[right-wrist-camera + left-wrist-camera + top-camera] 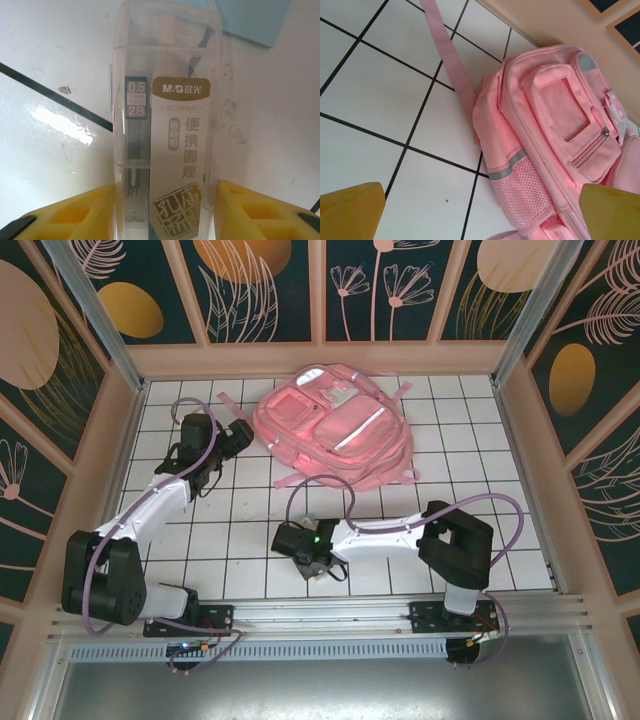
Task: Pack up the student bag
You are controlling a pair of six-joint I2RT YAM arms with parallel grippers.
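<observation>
1. Pink fabric with glossy front pockets makes up the large student bag [335, 430], which is laid flat at the upper centre of the top view on the white tiled tabletop [480, 500]. Its top end is set close to the beige far wall [320, 358].
2. Open tiles are seen to the right of the bag and across the middle of the frame, between the bag's lower edge and the right arm.
3. The left gripper [238, 436] is placed at the upper left, just beside the bag's left edge. Its jaws are spread wide with nothing between them.
4. In the left wrist view, the yellow fingertips [350, 212] are set in the lower corners. A loose pink strap [450, 55] is stretched from the bag's corner to the top edge, over bare tiles.
5. The right gripper [300, 562] is found at the lower centre, near the aluminium rail [330, 615] along the near edge and well apart from the bag.
6. In the right wrist view, a clear plastic case [167, 115] with a printed label is clasped between the yellow fingers [65, 215]. Both of its long sides are met by the pads.
7. A pale blue flat sheet [255, 20] is seen at the upper right, its edge crossed by the case's far end.
</observation>
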